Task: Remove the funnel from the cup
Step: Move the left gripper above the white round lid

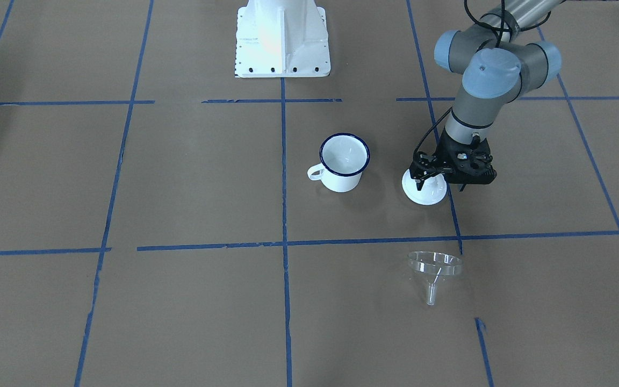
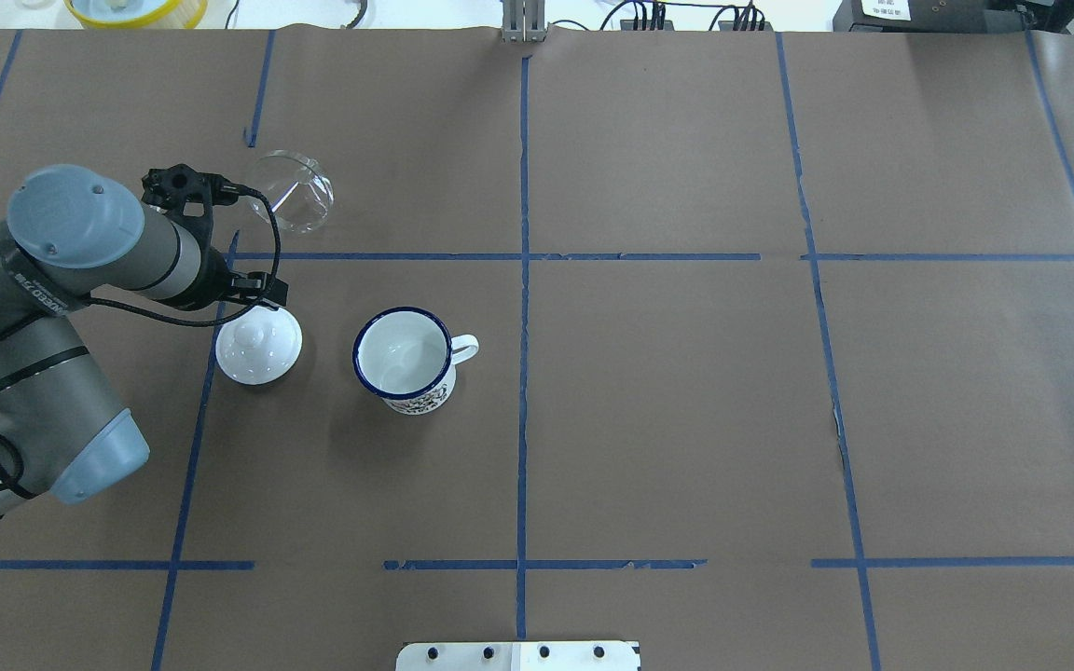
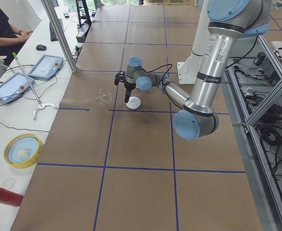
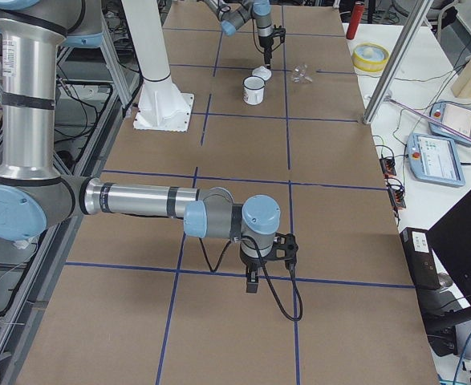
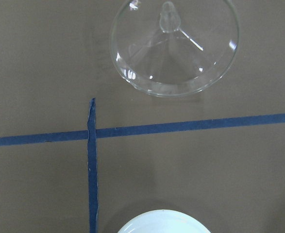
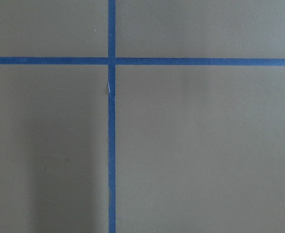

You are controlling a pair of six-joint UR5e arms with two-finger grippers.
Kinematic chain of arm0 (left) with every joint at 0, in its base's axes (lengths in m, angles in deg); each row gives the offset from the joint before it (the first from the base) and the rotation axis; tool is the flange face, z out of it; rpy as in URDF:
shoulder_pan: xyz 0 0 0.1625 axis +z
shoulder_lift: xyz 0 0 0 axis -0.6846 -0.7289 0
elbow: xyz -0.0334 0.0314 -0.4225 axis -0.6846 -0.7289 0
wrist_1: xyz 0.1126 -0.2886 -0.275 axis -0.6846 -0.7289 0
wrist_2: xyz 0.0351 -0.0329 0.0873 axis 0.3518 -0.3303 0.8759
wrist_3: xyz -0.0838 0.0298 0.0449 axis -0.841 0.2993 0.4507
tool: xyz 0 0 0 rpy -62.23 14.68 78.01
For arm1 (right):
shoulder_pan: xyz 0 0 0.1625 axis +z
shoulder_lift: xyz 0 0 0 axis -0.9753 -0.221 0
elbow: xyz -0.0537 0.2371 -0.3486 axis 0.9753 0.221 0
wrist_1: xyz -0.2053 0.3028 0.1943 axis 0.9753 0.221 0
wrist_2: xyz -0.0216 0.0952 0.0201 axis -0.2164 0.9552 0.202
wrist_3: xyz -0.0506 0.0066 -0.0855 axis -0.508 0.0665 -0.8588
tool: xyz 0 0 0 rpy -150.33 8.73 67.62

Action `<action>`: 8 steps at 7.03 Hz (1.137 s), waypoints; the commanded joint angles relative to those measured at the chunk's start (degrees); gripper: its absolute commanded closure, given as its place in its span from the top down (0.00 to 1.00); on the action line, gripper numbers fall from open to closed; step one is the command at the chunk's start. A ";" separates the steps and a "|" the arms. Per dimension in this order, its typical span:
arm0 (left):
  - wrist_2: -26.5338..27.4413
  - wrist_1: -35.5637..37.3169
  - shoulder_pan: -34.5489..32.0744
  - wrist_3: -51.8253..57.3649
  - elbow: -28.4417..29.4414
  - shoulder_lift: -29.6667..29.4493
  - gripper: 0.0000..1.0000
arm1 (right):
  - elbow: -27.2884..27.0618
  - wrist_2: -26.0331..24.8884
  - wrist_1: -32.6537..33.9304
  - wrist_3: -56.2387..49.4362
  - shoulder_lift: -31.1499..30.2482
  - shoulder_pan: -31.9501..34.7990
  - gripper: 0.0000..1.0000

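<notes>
The funnel point(image 1: 434, 267) is out of the cup point(image 1: 343, 161). It lies on its side on the brown worktop point(image 1: 191, 177), well apart from the cup, with its spout pointing away from the robot. The cup stands upright and empty. Near it sits a white knobbed lid point(image 1: 424, 189), and the left pincer point(image 1: 421, 181) hangs just over that lid; it is released. The right pincer point(image 4: 252, 282) hangs low over bare paper far off, and it is released too.
</notes>
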 commanded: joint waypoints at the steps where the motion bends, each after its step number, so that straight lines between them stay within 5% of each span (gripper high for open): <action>1: -0.72 0.59 0.04 0.02 -0.12 0.31 1.00 | 0.00 0.00 0.00 0.00 -0.06 0.00 1.00; 8: -3.88 0.16 0.13 -0.07 0.76 0.14 0.75 | 0.00 0.00 0.00 0.00 -0.06 0.00 1.00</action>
